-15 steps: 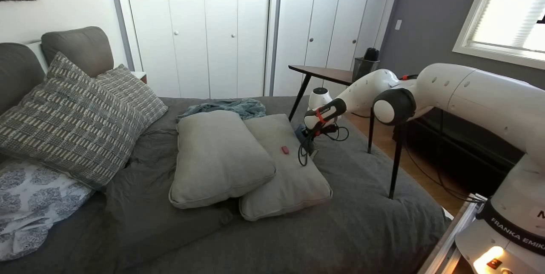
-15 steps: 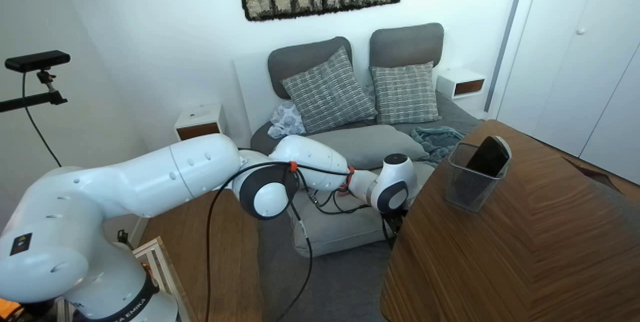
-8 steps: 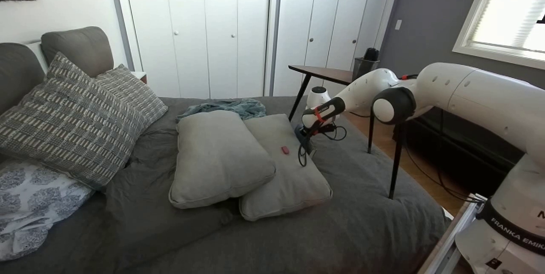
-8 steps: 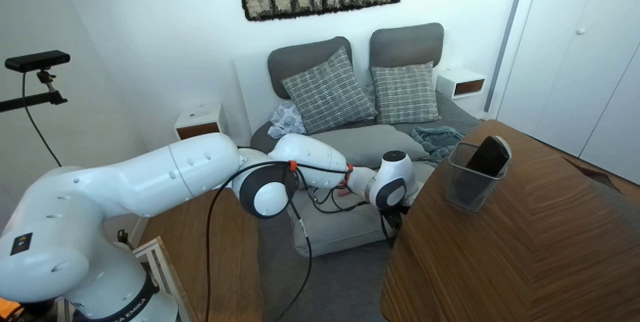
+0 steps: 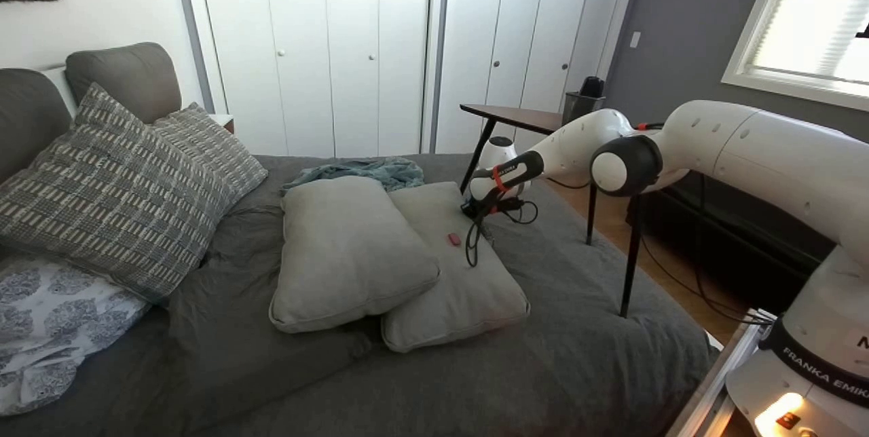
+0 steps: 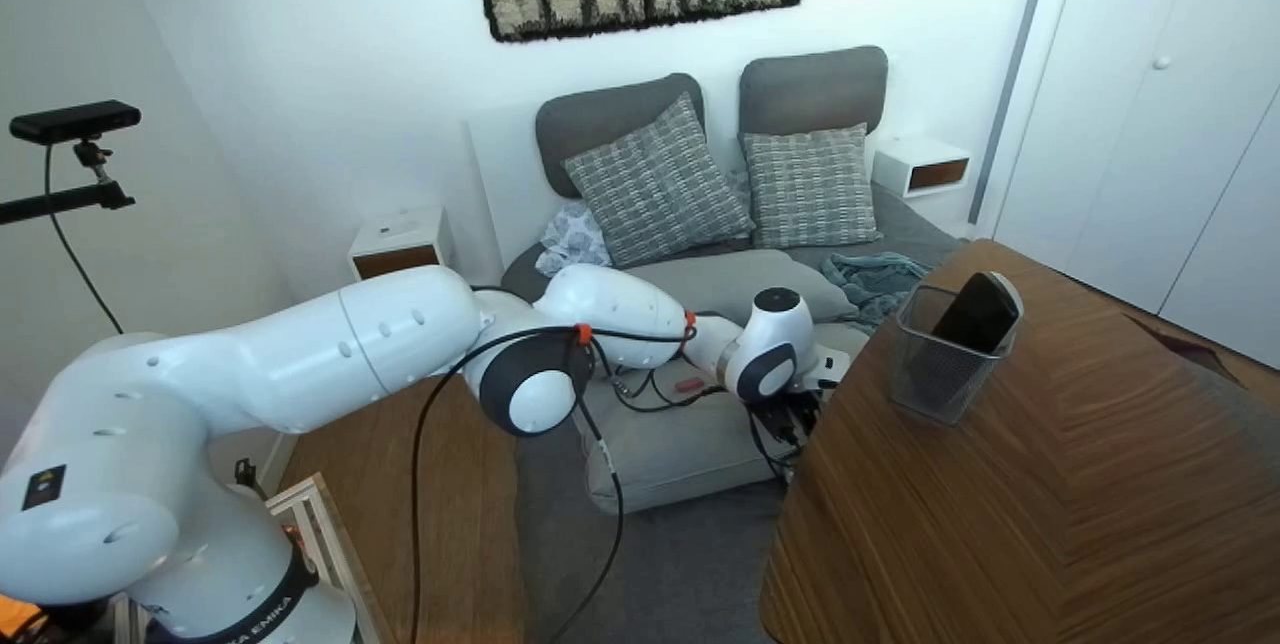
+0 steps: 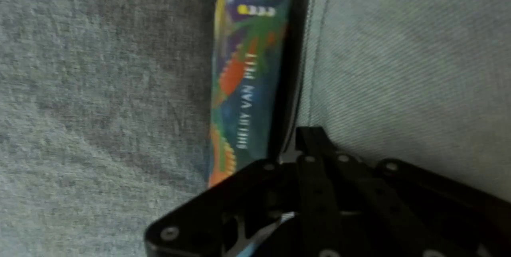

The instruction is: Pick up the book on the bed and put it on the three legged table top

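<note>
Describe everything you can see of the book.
In the wrist view, the book shows a narrow, paper-looking spine: blue, green, orange and purple art, with white lettering reading SHELBY VAN PELT. It seems to stand on edge, spine toward the camera, on the dark grey bed, alongside a light grey pillow. The shut gripper hides one end. Whether pillow or gripper touches it, I cannot tell.

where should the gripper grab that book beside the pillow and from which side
Probably from above, pinching the book cover to cover near the white name lettering: its narrow spine faces the wrist camera. The gripper looks shut and lines up with the edge of the pillow, so open and shift over first; the dark gap beside the spine might admit one finger.
</note>
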You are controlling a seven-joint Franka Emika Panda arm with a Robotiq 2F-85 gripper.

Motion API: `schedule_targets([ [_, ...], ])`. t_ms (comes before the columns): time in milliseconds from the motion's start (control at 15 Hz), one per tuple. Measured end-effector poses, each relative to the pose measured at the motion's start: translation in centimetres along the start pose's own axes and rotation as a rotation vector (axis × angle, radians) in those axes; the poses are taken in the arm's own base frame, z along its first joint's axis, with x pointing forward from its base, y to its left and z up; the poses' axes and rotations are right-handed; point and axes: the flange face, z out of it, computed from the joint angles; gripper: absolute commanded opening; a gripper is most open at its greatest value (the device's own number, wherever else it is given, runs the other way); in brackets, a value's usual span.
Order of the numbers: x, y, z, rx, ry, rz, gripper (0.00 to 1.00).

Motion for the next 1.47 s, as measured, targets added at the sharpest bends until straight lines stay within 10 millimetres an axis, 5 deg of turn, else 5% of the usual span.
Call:
schedule_targets([
  [267,2.3,-1.1,-2.6,0.038,0.038,-0.04,0.53],
  [600,3.6,0.4,-4.3,-0.012,-0.008,-0.046,0.88],
  [667,3.4,0.8,-4.1,-0.024,-0.027,-0.041,0.71],
  [800,3.0,1.8,-3.5,-0.051,-0.056,-0.032,0.84],
  [867,2.9,2.1,-3.3,-0.057,-0.06,-0.03,0.99],
  [1467,1.6,4.2,-1.2,-0.095,-0.084,0.032,1.0],
])
